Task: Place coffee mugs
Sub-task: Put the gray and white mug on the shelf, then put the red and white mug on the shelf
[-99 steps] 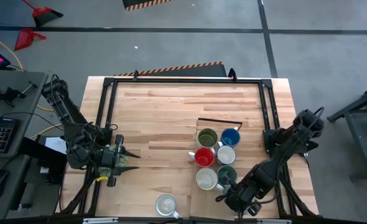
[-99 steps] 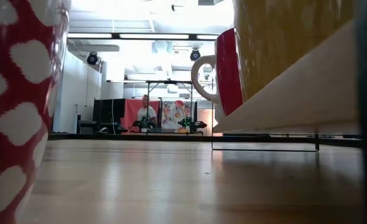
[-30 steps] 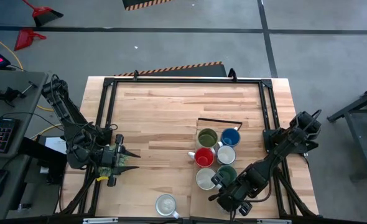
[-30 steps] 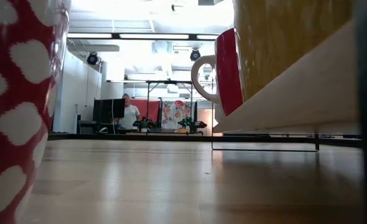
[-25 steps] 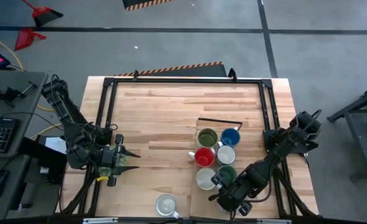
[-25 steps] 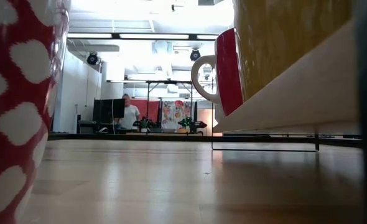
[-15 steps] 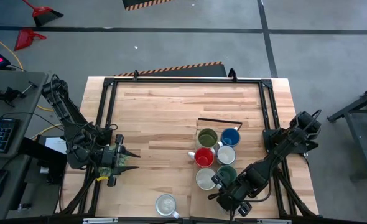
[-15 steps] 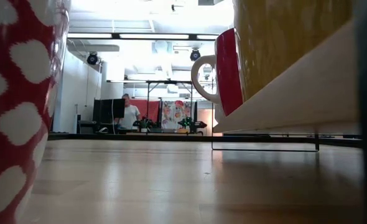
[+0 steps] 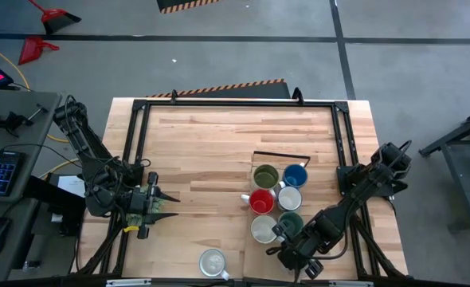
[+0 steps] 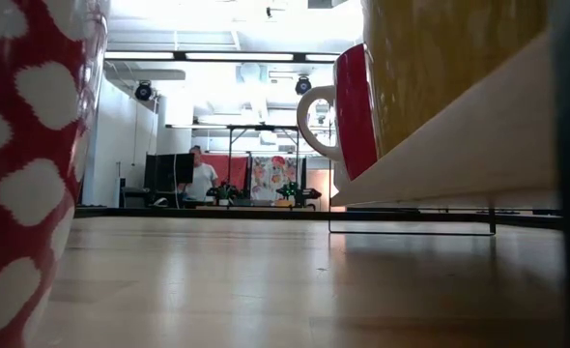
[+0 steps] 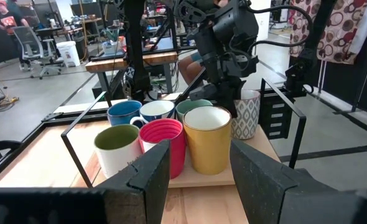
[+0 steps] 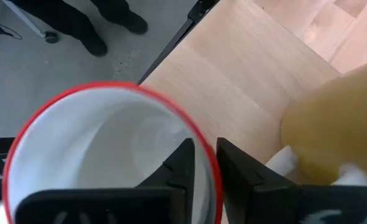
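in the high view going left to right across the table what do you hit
left gripper → white mug standing alone → red mug in the mug cluster → blue mug → right arm

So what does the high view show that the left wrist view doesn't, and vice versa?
Only the high view: the lone mug at the front edge of the table, and the left gripper at the left side. Only the left wrist view: a patterned mug beneath the right arm. Both: the red mug, blue mug and others clustered together.
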Available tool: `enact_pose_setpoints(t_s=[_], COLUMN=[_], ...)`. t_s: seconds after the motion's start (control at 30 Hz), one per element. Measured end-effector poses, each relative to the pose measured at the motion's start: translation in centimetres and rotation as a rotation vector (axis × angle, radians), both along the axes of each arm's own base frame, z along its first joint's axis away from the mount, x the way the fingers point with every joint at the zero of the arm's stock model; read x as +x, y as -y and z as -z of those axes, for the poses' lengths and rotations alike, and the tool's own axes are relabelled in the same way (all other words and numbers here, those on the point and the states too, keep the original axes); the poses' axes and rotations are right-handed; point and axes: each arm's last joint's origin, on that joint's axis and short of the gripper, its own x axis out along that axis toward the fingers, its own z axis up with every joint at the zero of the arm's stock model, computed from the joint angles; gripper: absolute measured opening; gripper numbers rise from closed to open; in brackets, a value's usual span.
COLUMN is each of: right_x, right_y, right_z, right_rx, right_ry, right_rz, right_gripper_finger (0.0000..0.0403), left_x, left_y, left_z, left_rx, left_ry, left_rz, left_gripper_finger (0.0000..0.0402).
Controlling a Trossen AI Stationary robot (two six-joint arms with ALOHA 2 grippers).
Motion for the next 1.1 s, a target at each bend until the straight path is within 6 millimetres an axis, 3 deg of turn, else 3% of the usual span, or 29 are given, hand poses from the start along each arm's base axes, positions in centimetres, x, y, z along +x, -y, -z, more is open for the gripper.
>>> enact_pose_setpoints(t_s=[0.23,0.43,0.9,1.1], right_x=[0.0,0.2,0.6,1.0], right_y=[0.0,-0.1,-1.0,-1.3], right_z=[0.0,-0.2,-4.6,-7.3], right_rx=[0.004,0.023,0.129,0.175], right_ry=[0.002,0.01,0.023,0.097], right_rz=[0.004,0.024,0.024,0.032], right_gripper_finger=[0.0093,0.0108,0.0108,0.0108], left_x=[0.0,0.0,0.0,0.0], left_y=[0.0,0.0,0.0,0.0], left_z=[0.0,0.0,0.0,0.0], left_rx=[0.0,-0.037,-0.041,-0.04], left_ry=[0.0,-0.002,-0.003,-0.003], left_rz=[0.0,-0.003,0.0,-0.001], left_gripper_finger=[0.0154,0.0154,0.0154,0.0154])
